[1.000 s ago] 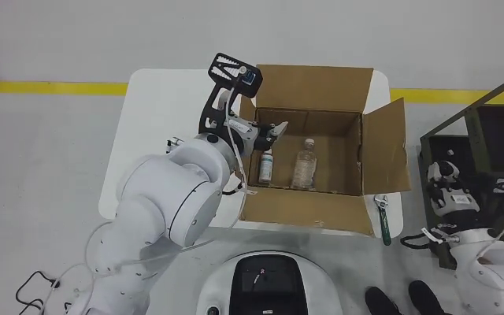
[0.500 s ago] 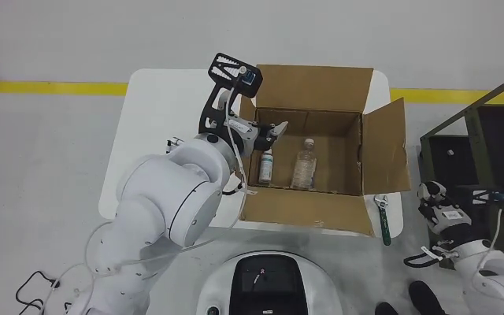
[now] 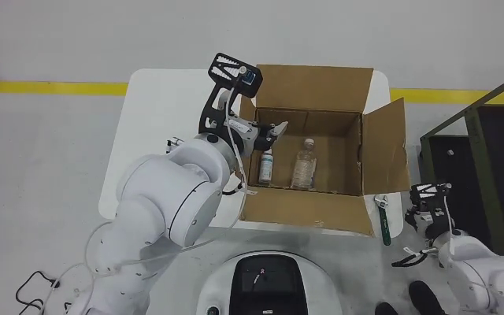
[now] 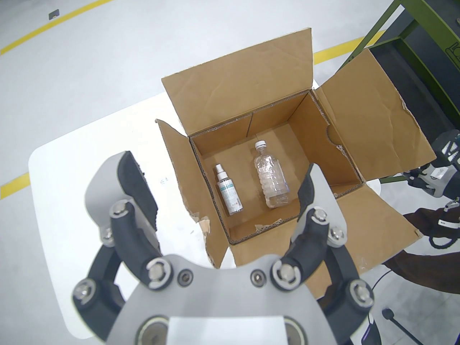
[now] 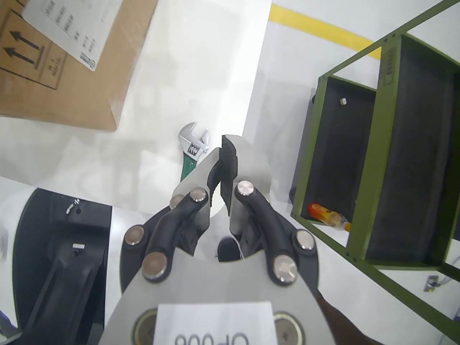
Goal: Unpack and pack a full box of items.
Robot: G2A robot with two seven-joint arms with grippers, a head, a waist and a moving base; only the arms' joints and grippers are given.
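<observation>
An open cardboard box stands on the white table. Inside it lie a small spray bottle and a clear plastic bottle, side by side on the bottom. My left gripper hangs open above the box's left edge, holding nothing. My right gripper is shut with nothing between its pads, off the table's right edge near the cart. A green-handled wrench lies on the table just right of the box's near corner.
A green metal cart stands right of the table, with an orange bottle lying on its lower shelf. The box's flaps stand open on all sides. Bare tabletop lies left of the box.
My right gripper has come down and turned, staying near the cart. The left arm, box and bottles have not moved.
</observation>
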